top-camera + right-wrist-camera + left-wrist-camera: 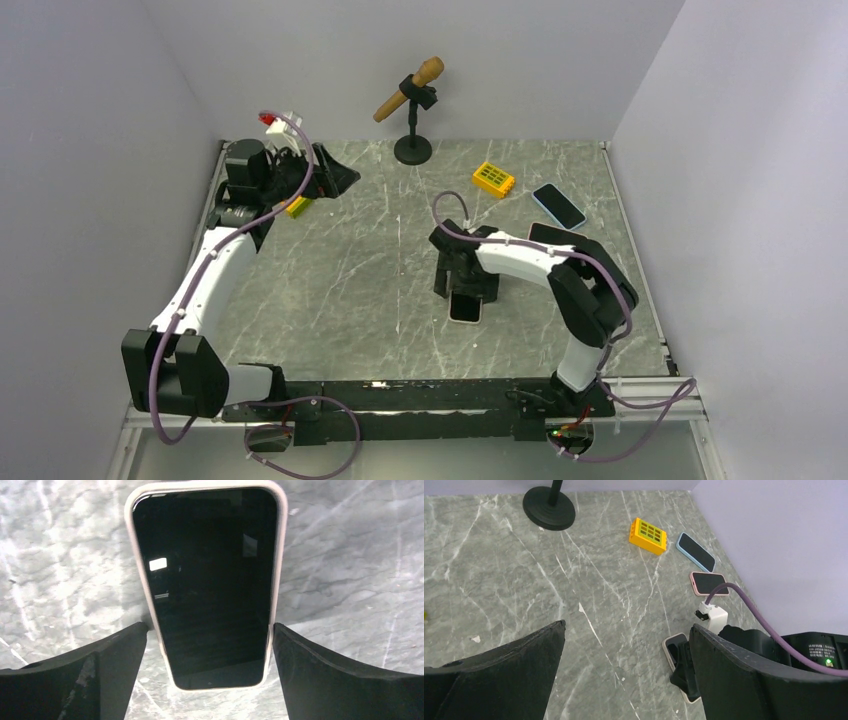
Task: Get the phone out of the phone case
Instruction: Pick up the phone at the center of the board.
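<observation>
A phone (pixel 207 580) with a dark screen lies face up on the marble table, in a cream phone case (pixel 205 484) whose rim frames it. In the top view the phone (pixel 466 308) is near the table's middle. My right gripper (pixel 210 625) is open and low over it. Its two fingers straddle the phone's near end, the right fingertip (pixel 280 630) close against the case's edge. In the top view the right gripper (pixel 467 290) hides most of the phone. My left gripper (pixel 335 175) hangs open at the back left with nothing between its fingers (pixel 628 625).
A microphone (pixel 412 95) on a black stand (pixel 413 150) is at the back centre. A yellow block (pixel 494 179), a blue-cased phone (pixel 558 205) and a pink-cased phone (pixel 708 583) lie at the back right. A small yellow-green piece (pixel 298 207) lies below the left gripper. Walls enclose three sides.
</observation>
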Controlling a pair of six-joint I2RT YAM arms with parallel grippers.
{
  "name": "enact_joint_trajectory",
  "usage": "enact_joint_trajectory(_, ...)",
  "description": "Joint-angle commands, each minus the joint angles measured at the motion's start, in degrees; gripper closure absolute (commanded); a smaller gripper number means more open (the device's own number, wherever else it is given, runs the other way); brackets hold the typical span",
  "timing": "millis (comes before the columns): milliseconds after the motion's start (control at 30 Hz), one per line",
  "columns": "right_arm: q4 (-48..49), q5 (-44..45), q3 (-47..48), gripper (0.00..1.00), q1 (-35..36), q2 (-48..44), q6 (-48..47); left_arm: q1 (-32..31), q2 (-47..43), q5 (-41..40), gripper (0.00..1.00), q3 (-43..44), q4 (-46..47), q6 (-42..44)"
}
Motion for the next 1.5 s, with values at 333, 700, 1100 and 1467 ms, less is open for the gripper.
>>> enact_joint_trajectory(333,12.2,3.0,-4.1,0.81,5.7,-0.5,-17.0,0.7,3.7,2.6,0.03,3.2,-1.7,-1.8)
enact_joint_trajectory(700,28.2,6.8,-11.4,1.00,7.2,-21.4,-38.5,-9.0,22.1,22.1,0.02,6.9,1.1,-12.5)
enact_joint_trajectory(1100,35.2,-0.1,-14.9,1.00,7.2,-30.2,-45.1,-20.9,30.5,22.7,0.23,12.5,-8.8,-5.3)
enact_joint_trajectory(1467,37.3,1.6,-16.3,1.00,7.2,-32.7,-47.3,-24.4,33.1,24.2,0.64,15.4,-13.3,-1.5)
